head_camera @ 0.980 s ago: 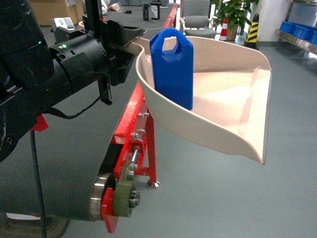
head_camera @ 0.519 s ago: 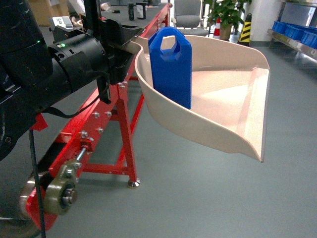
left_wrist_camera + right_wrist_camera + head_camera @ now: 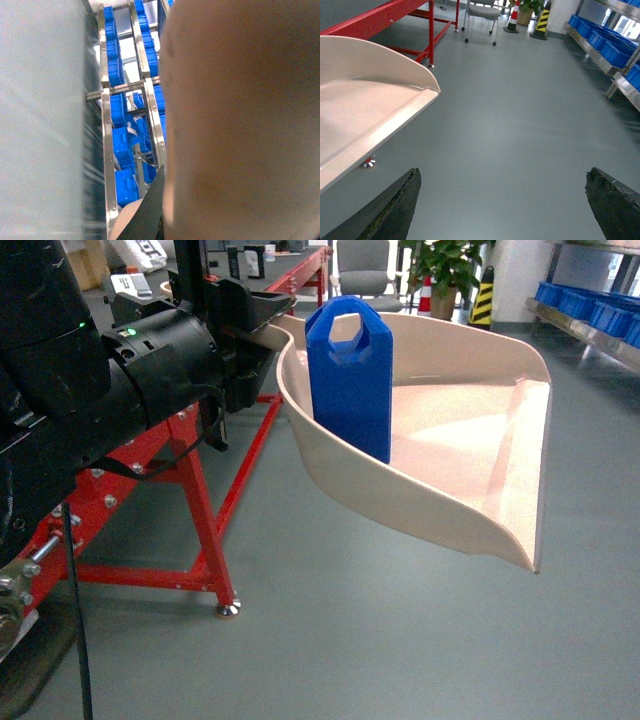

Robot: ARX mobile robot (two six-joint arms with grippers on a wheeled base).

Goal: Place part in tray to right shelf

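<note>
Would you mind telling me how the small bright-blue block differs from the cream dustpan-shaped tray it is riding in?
The bright-blue plastic block is tall, narrow and upright; the cream dustpan-shaped plastic tray is wide, shallow and open-fronted. The block's narrowed top has a hexagonal hole, while the tray has curved raised walls and a flat front lip. The block stands at the tray's back wall. Both look like smooth plastic and are off the floor.

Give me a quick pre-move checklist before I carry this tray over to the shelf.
1. Part upright inside the tray, against its back wall: ok.
2. Tray held level off the floor: ok.
3. Left gripper's hold on the tray handle: ok, closed on the handle.
4. Right gripper open, fingers empty: ok.
5. Right shelf visible ahead on the right, holding blue crates: ok.
6. Red frame leg close on the left: not ok.
</note>
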